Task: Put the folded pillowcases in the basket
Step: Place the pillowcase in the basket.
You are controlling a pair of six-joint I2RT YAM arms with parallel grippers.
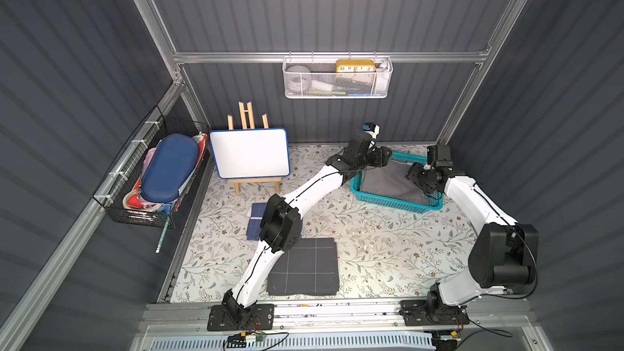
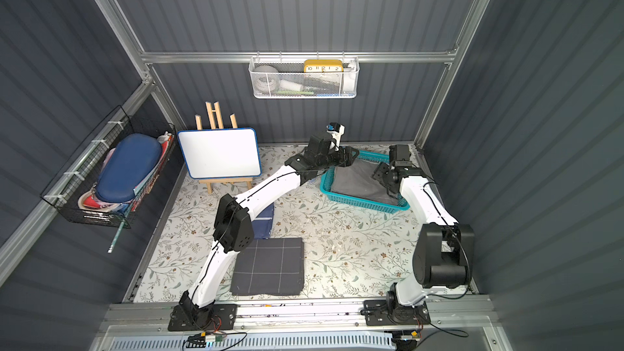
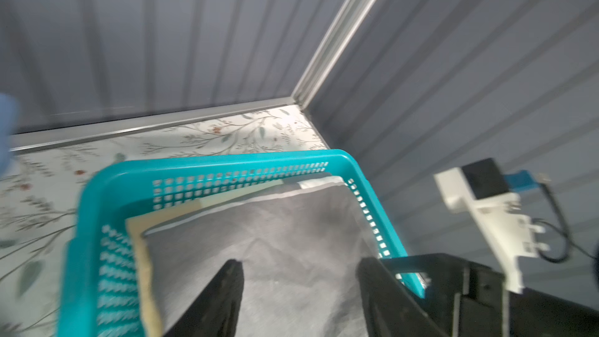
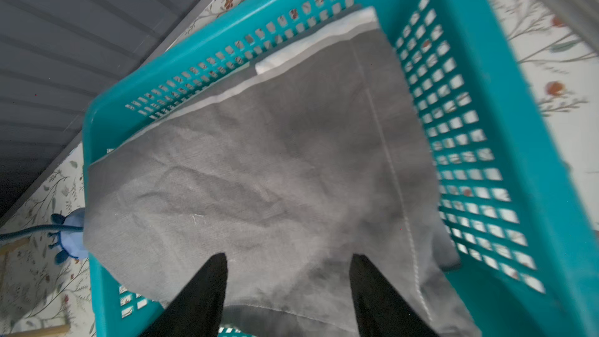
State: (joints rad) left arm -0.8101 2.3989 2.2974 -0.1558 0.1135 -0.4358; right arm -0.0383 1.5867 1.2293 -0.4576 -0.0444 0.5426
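The only readable characters are on the yellow clock (image 1: pixel 355 65), at 12 o'clock in the scene, high on the back wall. It stands in the white mesh basket (image 1: pixel 337 91), toward that basket's 3 o'clock end. A strip of its white dial shows above the basket's rim, with dark numerals reading 10, 11, 12, 1, 2 from 9 o'clock across to 3 o'clock. The same five numerals read in both top views (image 2: pixel 323 68). The lower dial behind the mesh wall is too faint to read.
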